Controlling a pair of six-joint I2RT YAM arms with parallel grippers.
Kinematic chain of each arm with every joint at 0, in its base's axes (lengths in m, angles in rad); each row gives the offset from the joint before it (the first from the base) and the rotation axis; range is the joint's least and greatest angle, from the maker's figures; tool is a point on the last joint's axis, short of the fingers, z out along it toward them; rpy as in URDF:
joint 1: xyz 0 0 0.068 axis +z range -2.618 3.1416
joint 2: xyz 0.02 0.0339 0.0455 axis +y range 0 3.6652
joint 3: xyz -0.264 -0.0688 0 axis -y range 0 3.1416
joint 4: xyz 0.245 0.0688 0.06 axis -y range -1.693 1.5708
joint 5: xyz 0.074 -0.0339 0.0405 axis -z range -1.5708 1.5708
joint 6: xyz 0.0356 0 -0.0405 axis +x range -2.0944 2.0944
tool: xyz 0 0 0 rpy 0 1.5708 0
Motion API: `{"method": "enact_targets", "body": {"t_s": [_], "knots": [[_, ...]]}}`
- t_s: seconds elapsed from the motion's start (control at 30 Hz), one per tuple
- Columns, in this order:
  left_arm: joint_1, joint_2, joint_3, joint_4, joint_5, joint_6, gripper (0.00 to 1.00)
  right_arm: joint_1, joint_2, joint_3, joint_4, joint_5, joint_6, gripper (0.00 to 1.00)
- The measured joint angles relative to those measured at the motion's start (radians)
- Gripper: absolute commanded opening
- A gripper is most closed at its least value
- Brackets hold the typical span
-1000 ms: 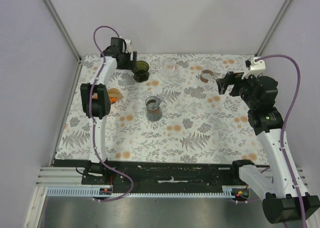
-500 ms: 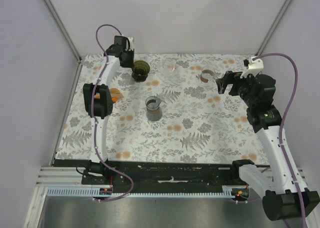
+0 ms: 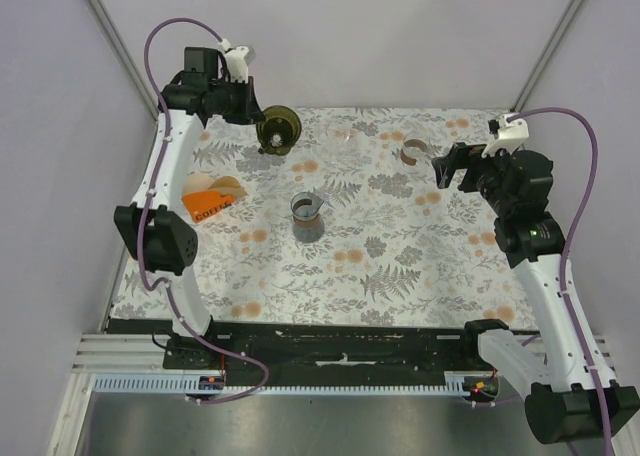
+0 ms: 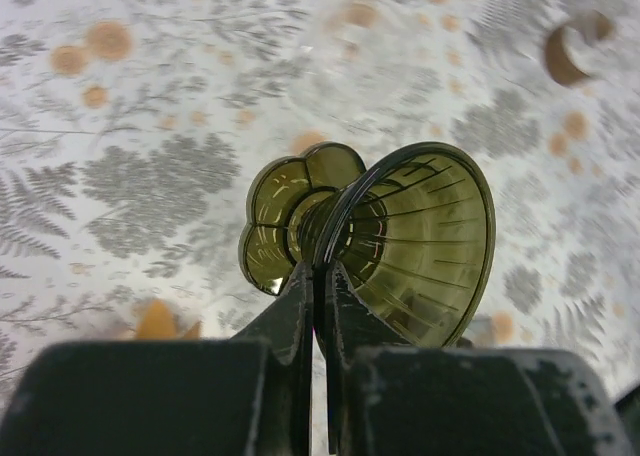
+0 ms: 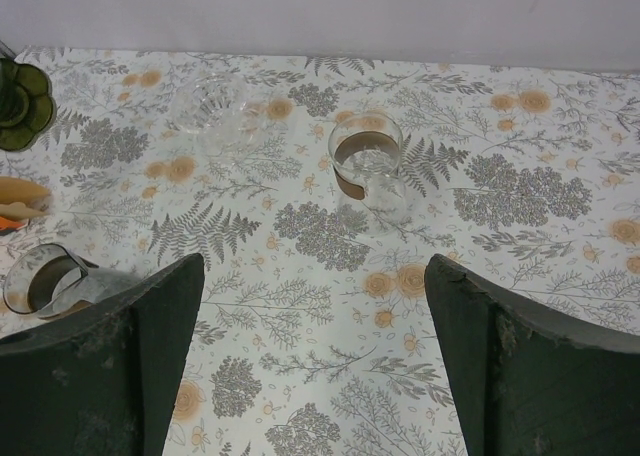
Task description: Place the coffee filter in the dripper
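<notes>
The dripper is an olive-green translucent cone with a scalloped base. It hangs tilted on its side above the table's far left, mouth toward the right in the left wrist view. My left gripper is shut on its thin rim, fingers pressed together. Beige coffee filters sit in an orange pack on the left of the table, apart from both grippers, and show at the edge of the right wrist view. My right gripper hovers open at the right, nothing between its fingers.
A glass carafe stands mid-table. A clear glass bowl sits at the back centre. A glass cup with a brown band stands just left of my right gripper. Grey walls close the back and sides.
My left gripper shut on the dripper and lifted it off the table, tipping it sideways. The left arm swung back and left, uncovering the orange filter pack. The right arm stayed put.
</notes>
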Motion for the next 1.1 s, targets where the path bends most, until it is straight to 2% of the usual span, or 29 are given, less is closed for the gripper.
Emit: {"method": "enact_targets", "body": {"t_s": [0.13, 0.27, 0.57, 0.9, 0.97, 1.1], "knots": [[-0.060, -0.099, -0.032, -0.094, 0.131, 0.061, 0.02, 0.000, -0.015, 0.000, 0.000, -0.001, 0.000, 0.98], [-0.110, -0.108, -0.060, -0.199, 0.207, 0.130, 0.02, 0.000, -0.034, 0.000, 0.000, -0.001, 0.000, 0.98], [-0.156, -0.108, -0.220, -0.293, 0.252, 0.237, 0.02, 0.003, -0.044, 0.000, 0.000, 0.000, 0.000, 0.98], [-0.175, -0.108, -0.253, -0.292, 0.263, 0.264, 0.02, 0.003, -0.048, 0.000, -0.001, 0.000, 0.000, 0.98], [-0.175, -0.108, -0.253, -0.292, 0.263, 0.267, 0.11, 0.005, -0.052, 0.000, -0.004, 0.000, 0.000, 0.98], [-0.175, -0.108, -0.253, -0.290, 0.260, 0.279, 0.52, 0.005, -0.059, 0.000, -0.008, 0.000, 0.000, 0.98]]}}
